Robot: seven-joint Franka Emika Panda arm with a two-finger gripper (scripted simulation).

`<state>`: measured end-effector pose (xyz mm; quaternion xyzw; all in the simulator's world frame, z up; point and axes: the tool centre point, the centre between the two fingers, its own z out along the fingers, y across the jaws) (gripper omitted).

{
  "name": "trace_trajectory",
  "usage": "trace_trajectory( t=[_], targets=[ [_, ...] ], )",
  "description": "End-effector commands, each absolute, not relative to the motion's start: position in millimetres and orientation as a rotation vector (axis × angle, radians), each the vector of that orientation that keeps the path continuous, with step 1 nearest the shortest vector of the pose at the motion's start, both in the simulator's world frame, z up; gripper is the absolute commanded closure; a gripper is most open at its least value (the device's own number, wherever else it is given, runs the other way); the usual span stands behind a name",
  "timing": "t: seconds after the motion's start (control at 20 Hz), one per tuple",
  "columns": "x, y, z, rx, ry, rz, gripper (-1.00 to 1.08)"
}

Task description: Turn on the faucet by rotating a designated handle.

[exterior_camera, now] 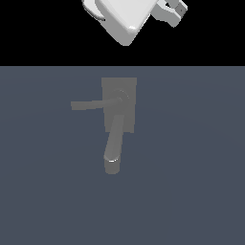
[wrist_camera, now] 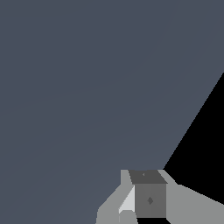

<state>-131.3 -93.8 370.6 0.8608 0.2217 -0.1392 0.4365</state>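
Observation:
The grey faucet (exterior_camera: 119,115) lies in the middle of the exterior view, its flat base plate (exterior_camera: 130,86) on the dark floor. Its thick spout (exterior_camera: 114,143) runs toward the viewer. The thin handle (exterior_camera: 88,105) sticks out from a round hub (exterior_camera: 122,97) toward the exterior view's left. My gripper (exterior_camera: 178,9) is high above and behind the faucet, far from the handle, at the frame's upper edge. In the wrist view the gripper (wrist_camera: 133,197) shows fingers close together with nothing between them. That view holds only floor and black void, with no faucet in it.
The white arm link (exterior_camera: 122,19) hangs above the far edge of the blue-grey floor (exterior_camera: 191,167). Black void lies beyond the floor edge (wrist_camera: 197,118).

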Motion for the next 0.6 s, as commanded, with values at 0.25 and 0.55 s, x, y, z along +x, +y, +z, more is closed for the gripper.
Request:
trace_trajectory(
  t=[0.25,0.55],
  targets=[
    [-121.9,-88.7,397.1,2.11,0.525,-0.231,1.08],
    [-111.1,-79.3,438.6,2.049,0.485,-0.065,1.08]
  ],
)
